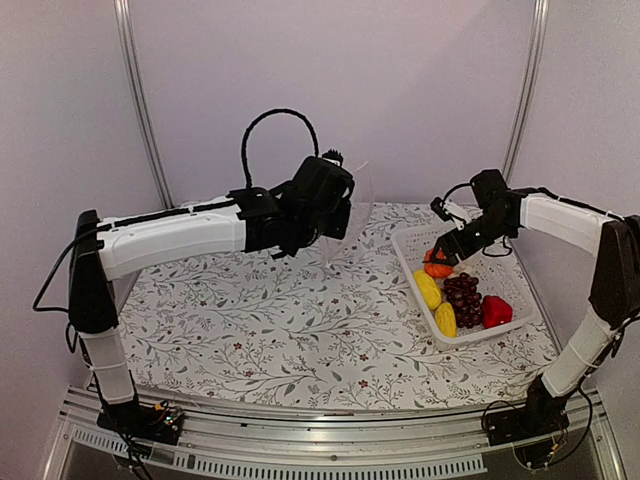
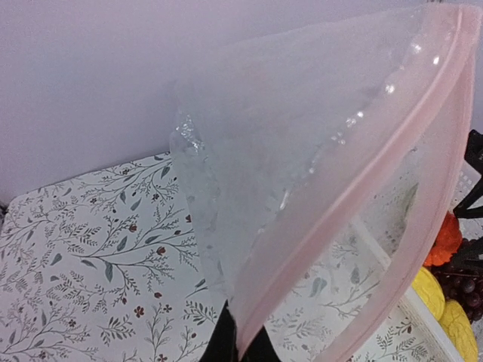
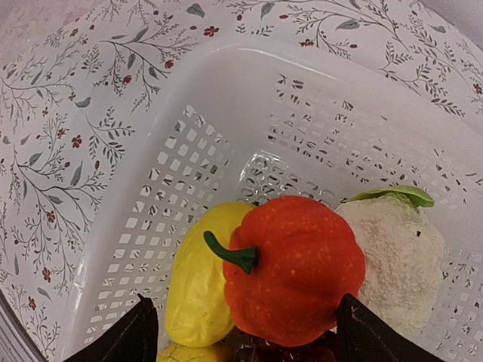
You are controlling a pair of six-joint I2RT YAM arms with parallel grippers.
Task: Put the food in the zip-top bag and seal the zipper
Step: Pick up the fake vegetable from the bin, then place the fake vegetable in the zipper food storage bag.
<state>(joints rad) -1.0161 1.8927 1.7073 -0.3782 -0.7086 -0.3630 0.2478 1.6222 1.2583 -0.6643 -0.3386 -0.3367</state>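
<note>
1. Basket of white lattice plastic sits at the table's right side; nearest in it lie two yellow oblong pieces, dark grapes and a red piece.
2. Behind these, the orange piece rests beside the cauliflower.
3. Right gripper hangs over the orange piece, fingertips spread wide on either side, grasping nothing.
4. Farther back, above the floral cloth, the left gripper is clamped on the zip-top bag, held in the air with its pink zipper parted.
</note>
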